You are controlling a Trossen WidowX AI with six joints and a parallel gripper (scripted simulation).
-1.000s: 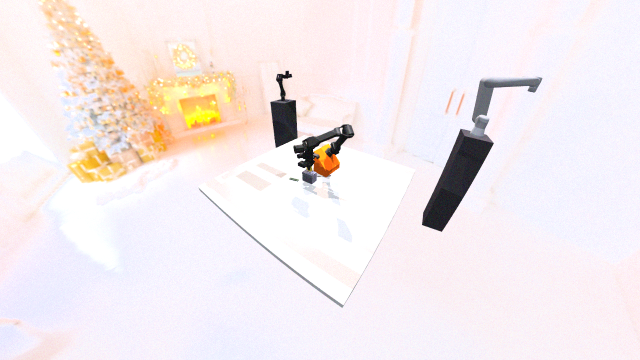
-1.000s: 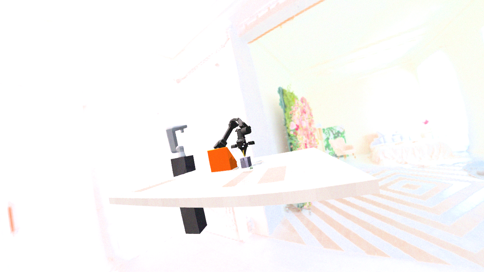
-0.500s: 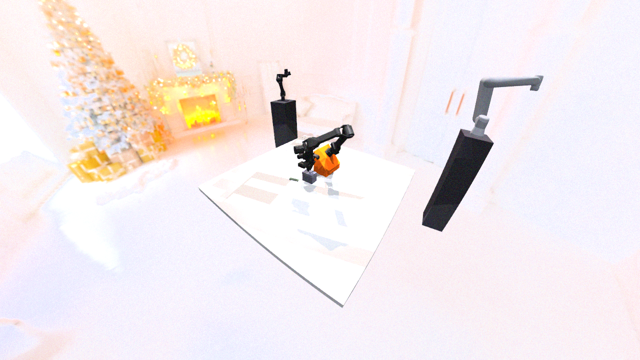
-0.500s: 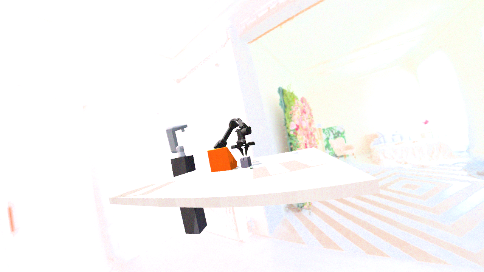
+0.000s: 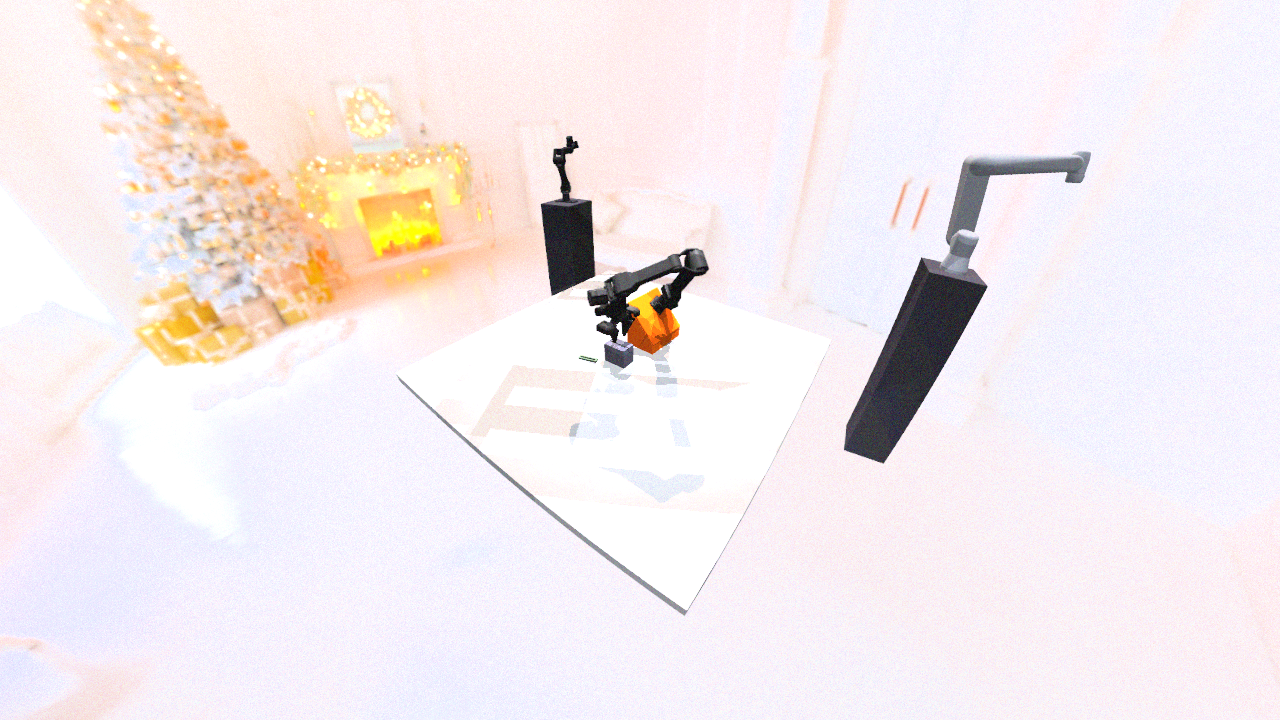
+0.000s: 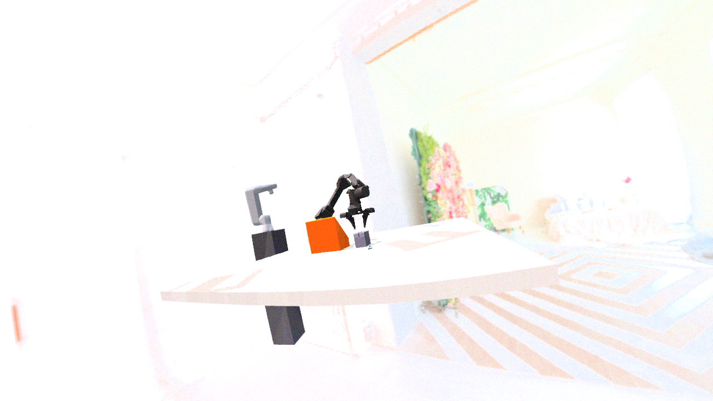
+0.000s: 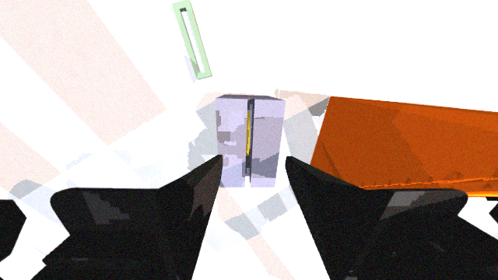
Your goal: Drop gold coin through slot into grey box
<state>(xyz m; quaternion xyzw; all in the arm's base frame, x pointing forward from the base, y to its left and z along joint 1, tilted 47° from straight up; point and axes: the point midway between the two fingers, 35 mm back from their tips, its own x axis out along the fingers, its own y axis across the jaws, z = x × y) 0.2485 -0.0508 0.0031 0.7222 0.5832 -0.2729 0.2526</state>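
The closed grey box stands upright, its slot running up the wrist view. The gold coin shows as a thin yellow strip on edge within the slot. No gold shows above the lid in the top and exterior views; how deep the coin sits cannot be told. My gripper is open and empty just above the box, one fingertip on each side of the slot line. The coin holder lies beside the box, empty, looking pale green in the wrist view.
A large orange block stands close beside the box, near the arm's base. A grey arm on a dark pedestal and another black arm on a pedestal stand beyond the white table.
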